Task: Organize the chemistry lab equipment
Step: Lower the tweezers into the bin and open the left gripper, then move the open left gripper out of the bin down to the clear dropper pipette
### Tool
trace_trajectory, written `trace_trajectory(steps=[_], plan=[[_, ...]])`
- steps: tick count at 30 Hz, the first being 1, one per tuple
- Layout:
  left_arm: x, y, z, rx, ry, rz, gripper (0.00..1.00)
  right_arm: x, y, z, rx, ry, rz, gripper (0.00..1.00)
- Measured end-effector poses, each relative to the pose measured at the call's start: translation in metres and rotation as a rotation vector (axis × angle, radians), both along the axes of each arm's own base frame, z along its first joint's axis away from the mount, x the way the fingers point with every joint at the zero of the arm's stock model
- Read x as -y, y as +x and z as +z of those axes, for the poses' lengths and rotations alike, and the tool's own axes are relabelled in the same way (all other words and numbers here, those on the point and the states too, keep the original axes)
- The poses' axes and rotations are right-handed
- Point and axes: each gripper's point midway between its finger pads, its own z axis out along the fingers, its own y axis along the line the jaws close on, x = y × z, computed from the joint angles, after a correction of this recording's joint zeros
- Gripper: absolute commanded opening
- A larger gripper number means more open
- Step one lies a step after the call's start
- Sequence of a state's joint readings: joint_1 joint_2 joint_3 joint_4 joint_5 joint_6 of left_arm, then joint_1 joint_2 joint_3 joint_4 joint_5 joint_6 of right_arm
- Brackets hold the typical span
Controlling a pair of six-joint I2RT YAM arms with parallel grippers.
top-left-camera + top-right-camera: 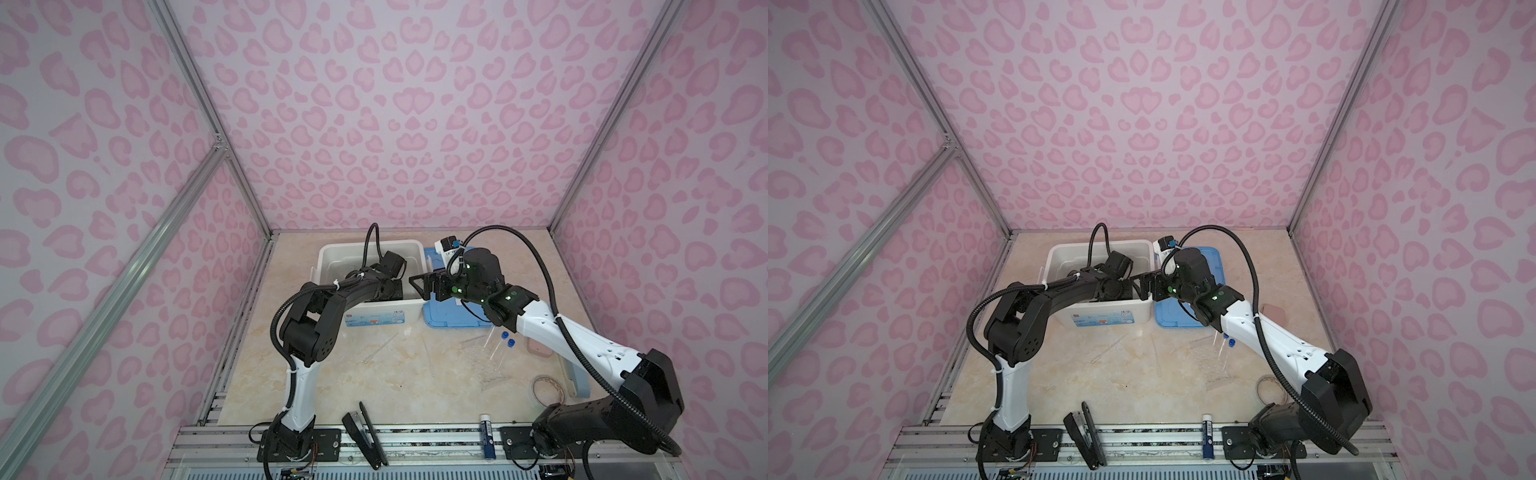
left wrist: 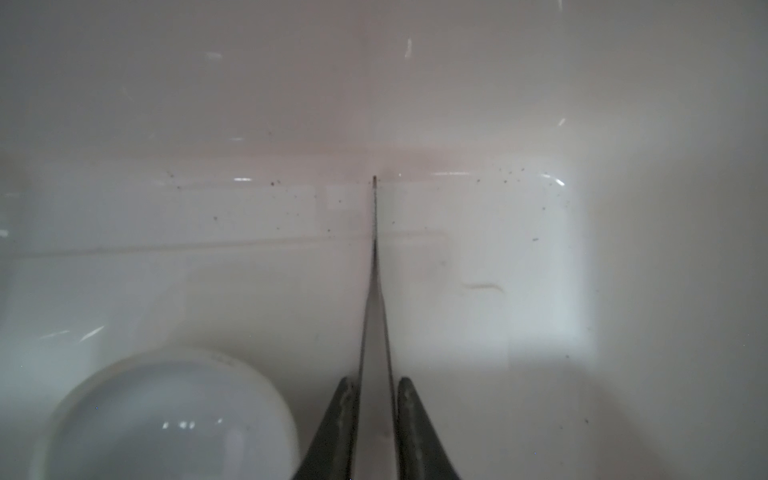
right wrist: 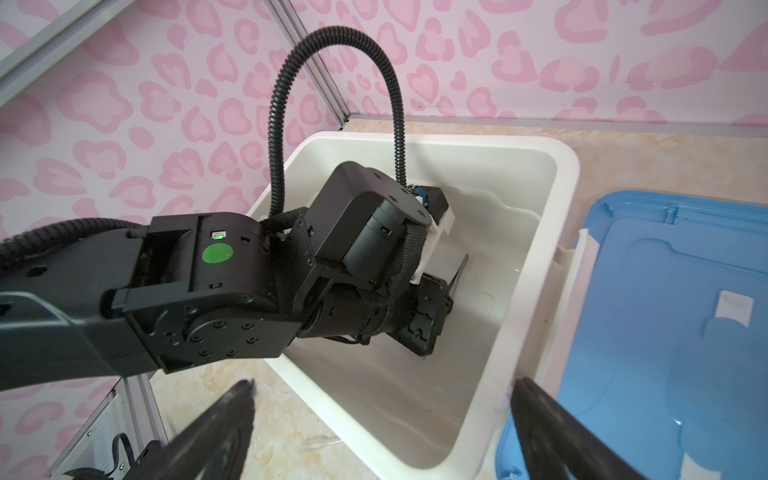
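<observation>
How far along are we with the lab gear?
Done: domed piece lies in the bin. In hand: tweezers between the fingers of the left gripper, tip at the bin floor. Right gripper open, empty, over the bin's edge. Remaining: tubes, droppers and rack on the table.

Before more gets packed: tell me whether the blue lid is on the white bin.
No, the blue lid lies on the table beside the open white bin.
</observation>
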State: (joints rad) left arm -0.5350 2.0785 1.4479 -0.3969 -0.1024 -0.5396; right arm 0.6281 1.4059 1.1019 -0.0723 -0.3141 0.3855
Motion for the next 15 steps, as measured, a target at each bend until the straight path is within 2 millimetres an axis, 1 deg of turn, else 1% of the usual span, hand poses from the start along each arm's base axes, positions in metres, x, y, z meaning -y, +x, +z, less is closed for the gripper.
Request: trace_trajectory(steps=[1,3,4,6,11,13,15], plan=[[-0.001,-0.002,0.002,-0.004,0.001,-0.001,0.27,0.0,0.0,0.0,0.001,0.0,0.0,0.97],[-0.002,-0.003,0.01,0.001,-0.001,0.0,0.35,0.0,0.0,0.001,0.002,0.002,0.0,0.97],[-0.001,-0.002,0.015,0.009,-0.005,-0.003,0.35,0.0,0.0,0.002,0.003,0.002,0.0,0.97],[0.0,0.0,0.024,0.025,-0.012,-0.004,0.43,0.0,-0.001,0.002,0.004,0.003,0.0,0.97],[-0.001,0.0,0.035,0.034,-0.013,-0.009,0.46,0.002,-0.003,0.011,0.02,0.014,0.0,0.97],[-0.001,-0.001,0.046,0.048,-0.022,-0.014,0.56,0.004,-0.005,0.017,0.033,0.022,-0.001,0.97],[-0.001,-0.002,0.064,0.076,-0.038,-0.013,0.64,0.006,-0.007,0.023,0.044,0.029,-0.004,0.97]])
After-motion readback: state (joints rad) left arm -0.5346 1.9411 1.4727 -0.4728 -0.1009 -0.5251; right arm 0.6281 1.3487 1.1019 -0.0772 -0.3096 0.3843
